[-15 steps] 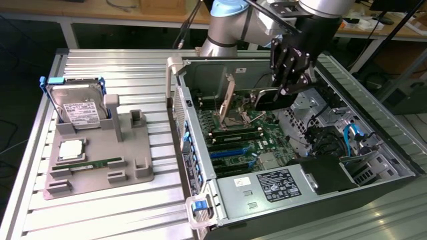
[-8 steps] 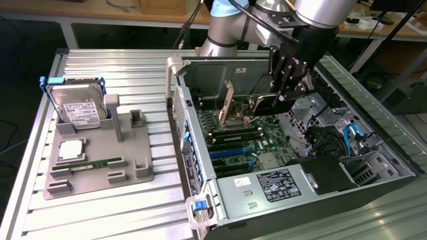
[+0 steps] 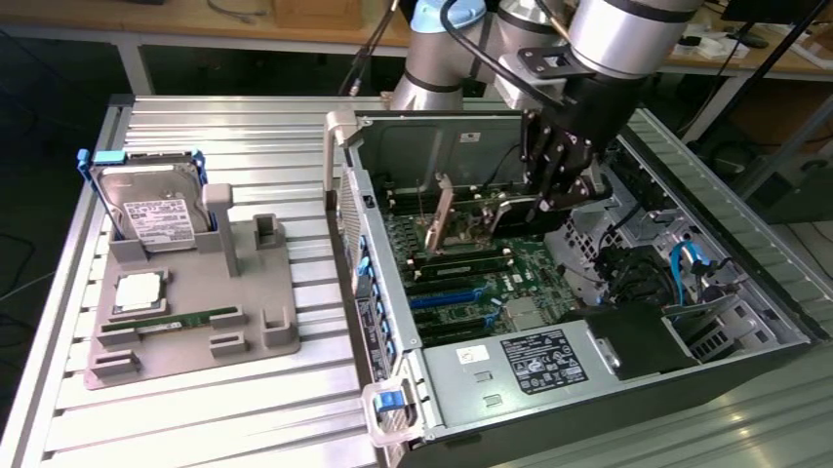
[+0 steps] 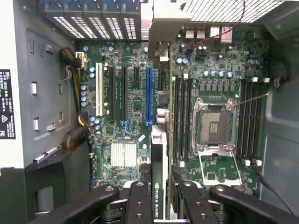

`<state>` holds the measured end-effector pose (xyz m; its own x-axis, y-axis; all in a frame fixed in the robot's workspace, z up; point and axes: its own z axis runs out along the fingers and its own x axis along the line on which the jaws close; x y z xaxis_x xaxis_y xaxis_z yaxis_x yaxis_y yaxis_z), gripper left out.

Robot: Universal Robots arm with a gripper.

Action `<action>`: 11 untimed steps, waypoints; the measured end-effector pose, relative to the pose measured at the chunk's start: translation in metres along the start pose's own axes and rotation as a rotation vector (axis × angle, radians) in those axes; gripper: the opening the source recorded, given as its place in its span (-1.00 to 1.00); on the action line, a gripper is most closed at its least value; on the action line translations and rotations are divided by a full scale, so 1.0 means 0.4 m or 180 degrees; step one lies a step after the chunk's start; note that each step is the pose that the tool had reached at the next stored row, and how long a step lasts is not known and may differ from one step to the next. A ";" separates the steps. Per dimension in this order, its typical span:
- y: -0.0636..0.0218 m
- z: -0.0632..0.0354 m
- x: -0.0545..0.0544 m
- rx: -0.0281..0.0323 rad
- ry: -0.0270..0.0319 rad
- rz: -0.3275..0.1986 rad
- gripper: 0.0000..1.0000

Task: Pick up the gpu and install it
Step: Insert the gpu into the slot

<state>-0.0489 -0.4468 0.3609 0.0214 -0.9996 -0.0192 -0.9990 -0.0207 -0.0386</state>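
Closest to the lens: black matte gripper (image 4: 159, 198), jaws drawn narrow and clamped on the upper edge of the gpu (image 4: 159, 158). Thin dark card seen edge-on, printed maker's label on its rim. Hangs inside the open computer case (image 3: 390, 253) over the green motherboard (image 4: 140, 109), between the long blue slot (image 4: 148, 95) and the black memory slots (image 4: 182, 116). Pick-up done, by the look of it. Seating apparently left to do; whether the card's lower edge touches any slot, cannot tell.

From the exterior view's left: grey moulded plastic fixture (image 3: 195, 356) on the ribbed aluminium table (image 3: 234, 146). Carries a silver hard drive (image 3: 150, 210) standing upright in a blue carrier, a square silver processor chip (image 3: 139, 291) lying flat, and a narrow green memory stick (image 3: 182, 319) on edge. Further right, the sheet-metal case on its side, panel off, blue plastic tabs along the near wall. Then the arm's smooth grey cylinder reaching down inside. At the exterior view's right, blue cables (image 3: 688, 258) beside a black shroud.
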 end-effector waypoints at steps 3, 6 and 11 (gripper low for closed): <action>0.001 0.014 0.005 0.0000 0.0000 0.0000 -0.46; 0.001 0.027 0.013 0.0001 0.0000 0.0000 -0.46; 0.015 0.036 0.030 0.0003 0.0000 -0.0001 -0.46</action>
<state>-0.0541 -0.4588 0.3461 0.0216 -0.9996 -0.0191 -0.9990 -0.0208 -0.0397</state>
